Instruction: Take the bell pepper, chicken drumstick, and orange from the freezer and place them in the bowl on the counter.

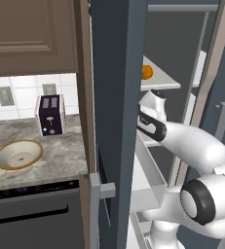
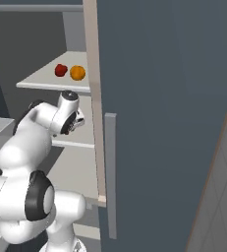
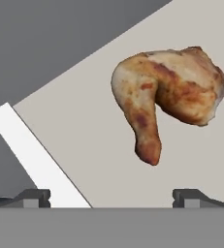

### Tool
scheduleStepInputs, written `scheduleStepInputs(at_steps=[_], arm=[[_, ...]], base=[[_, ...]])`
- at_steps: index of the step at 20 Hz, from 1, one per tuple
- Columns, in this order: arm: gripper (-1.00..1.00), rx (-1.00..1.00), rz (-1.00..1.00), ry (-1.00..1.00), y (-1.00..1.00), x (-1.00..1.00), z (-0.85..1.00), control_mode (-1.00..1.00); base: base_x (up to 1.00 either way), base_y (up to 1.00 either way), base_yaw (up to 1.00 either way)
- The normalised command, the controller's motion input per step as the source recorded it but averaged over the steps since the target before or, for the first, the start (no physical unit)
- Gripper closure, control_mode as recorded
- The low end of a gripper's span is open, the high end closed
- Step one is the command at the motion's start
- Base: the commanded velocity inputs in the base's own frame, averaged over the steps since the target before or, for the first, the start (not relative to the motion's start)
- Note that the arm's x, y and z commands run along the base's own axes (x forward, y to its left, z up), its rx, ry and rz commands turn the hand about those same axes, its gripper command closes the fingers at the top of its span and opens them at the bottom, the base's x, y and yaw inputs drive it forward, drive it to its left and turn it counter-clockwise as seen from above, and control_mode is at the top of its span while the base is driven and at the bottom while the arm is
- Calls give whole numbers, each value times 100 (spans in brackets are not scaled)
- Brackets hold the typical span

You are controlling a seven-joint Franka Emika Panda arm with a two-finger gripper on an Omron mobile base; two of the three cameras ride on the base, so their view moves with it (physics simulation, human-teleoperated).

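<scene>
Drumstick: your chicken drumstick point(image 3: 164, 97) lies on a pale freezer shelf point(image 3: 84, 140), ahead of the claw point(image 3: 111, 196) and a little right of its centre, untouched. You have the fingers spread wide, empty.

You are looking at a golden-brown chicken drumstick point(image 3: 169, 94), mottled with darker russet patches, lying on a pale beige shelf point(image 3: 84, 145). On a higher shelf, a glossy red bell pepper point(image 2: 61, 70) is showing beside a bright orange point(image 2: 77, 73). The freezer point(image 1: 119, 97) is showing dark slate-grey. To the left, the counter point(image 1: 60, 155) is showing grey-and-beige marbling, and the bowl point(image 1: 18, 154) on it is showing beige with a tan-gold rim. The toaster point(image 1: 50, 115) is showing black and silver, the upper cabinet point(image 1: 31, 34) brown, and the arm point(image 1: 196, 151) white with dark joints.
</scene>
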Motion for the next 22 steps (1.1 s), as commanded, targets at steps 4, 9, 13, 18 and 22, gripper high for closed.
scheduleStepInputs(at_steps=[4,9,13,18,22], arm=[[-100,0,2,0,11,14,-11,-100],[-100,0,1,0,11,19,-6,-100],[-100,0,1,0,3,20,-9,-100],[-100,0,1,0,0,17,-10,-100],[-100,0,1,0,0,17,-13,-100]], base=[[0,0,0],[0,0,0],[0,0,0],[0,0,0],[0,0,0]])
